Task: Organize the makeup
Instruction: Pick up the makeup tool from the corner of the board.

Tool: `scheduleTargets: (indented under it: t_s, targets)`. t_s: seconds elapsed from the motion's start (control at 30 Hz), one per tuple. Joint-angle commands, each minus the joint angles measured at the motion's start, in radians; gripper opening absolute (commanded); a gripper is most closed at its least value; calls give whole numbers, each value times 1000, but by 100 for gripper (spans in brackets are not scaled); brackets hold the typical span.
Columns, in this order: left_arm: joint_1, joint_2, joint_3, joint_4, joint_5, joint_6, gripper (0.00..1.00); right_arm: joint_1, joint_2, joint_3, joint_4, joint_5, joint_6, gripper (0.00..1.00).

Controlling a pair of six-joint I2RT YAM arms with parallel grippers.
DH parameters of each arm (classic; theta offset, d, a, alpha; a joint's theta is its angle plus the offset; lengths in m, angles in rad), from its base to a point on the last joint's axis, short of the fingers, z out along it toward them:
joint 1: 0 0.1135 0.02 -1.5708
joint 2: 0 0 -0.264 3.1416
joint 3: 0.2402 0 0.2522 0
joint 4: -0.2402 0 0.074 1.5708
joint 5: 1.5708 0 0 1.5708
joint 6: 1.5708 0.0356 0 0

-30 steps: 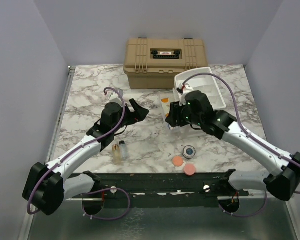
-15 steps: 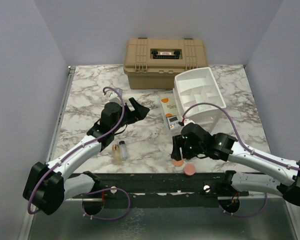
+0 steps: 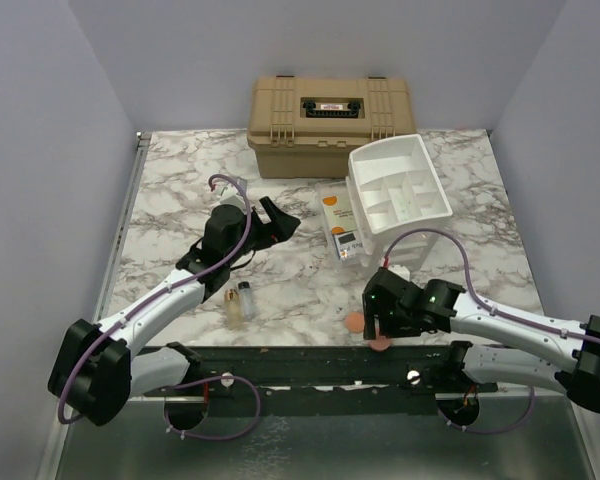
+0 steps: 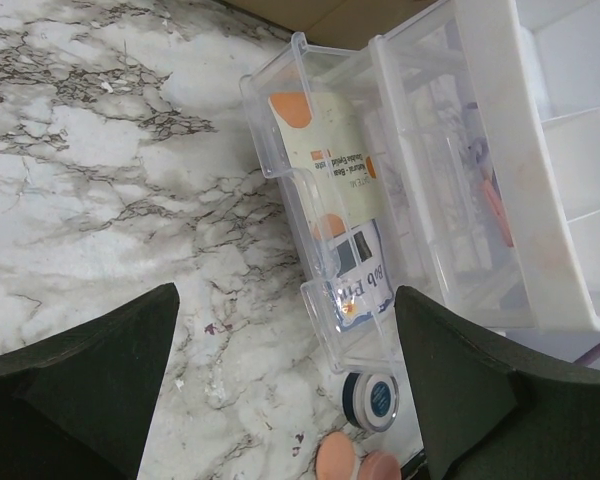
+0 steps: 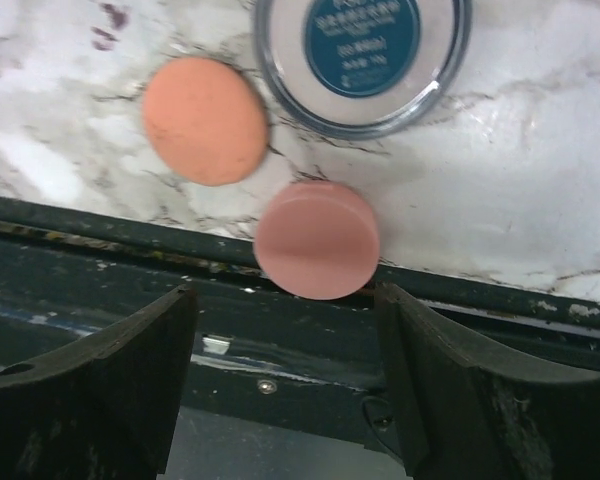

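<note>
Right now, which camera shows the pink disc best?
Right wrist: the pink disc sits whole, centred and close. Top external shows a sliver beside the right gripper; left wrist crops it at the frame's bottom.

I saw the table as white marble veined in grey and black. The case was tan, the organizer plain white. The orange disc was matte, the pink disc a soft rose, and the jar had a clear rim around a dark teal label with pale lettering. The card in the clear drawer was cream with orange spots. The left arm and right arm were white with black joints and purple cables.
</note>
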Motion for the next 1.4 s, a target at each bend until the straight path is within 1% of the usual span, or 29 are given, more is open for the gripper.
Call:
scheduleTargets:
  t_s: [0.0,0.17,0.27,0.37,0.57,0.63,0.73,0.77,0.93,1.1,1.23,1.37]
  targets:
    - [5,11,-12,25,17,0,91,8,34,-31,-24,30,52,77]
    - [5,19,-6,27,25,0,91,8,88,-49,17,41,45,78]
    - [4,18,-8,28,23,0,91,8,132,-55,52,40,41,76]
    - [5,17,-9,26,24,1,91,8,178,-44,38,69,42,74]
    - [7,10,-14,25,21,2,91,9,207,-40,53,85,38,61]
    - [7,10,-14,25,21,1,91,9,212,-38,63,86,31,59]
    - [8,10,-14,26,23,1,91,10,224,-27,69,89,23,51]
    - [8,10,-13,26,23,3,91,13,221,-23,72,89,18,49]
    - [10,10,-14,25,26,3,91,22,160,15,79,88,-19,46]
    - [11,18,-1,27,35,2,91,33,104,70,74,36,-75,46]
    - [16,22,5,28,38,3,91,50,49,118,128,-46,-159,45]
    - [17,20,1,30,39,1,91,51,51,142,128,-20,-166,45]
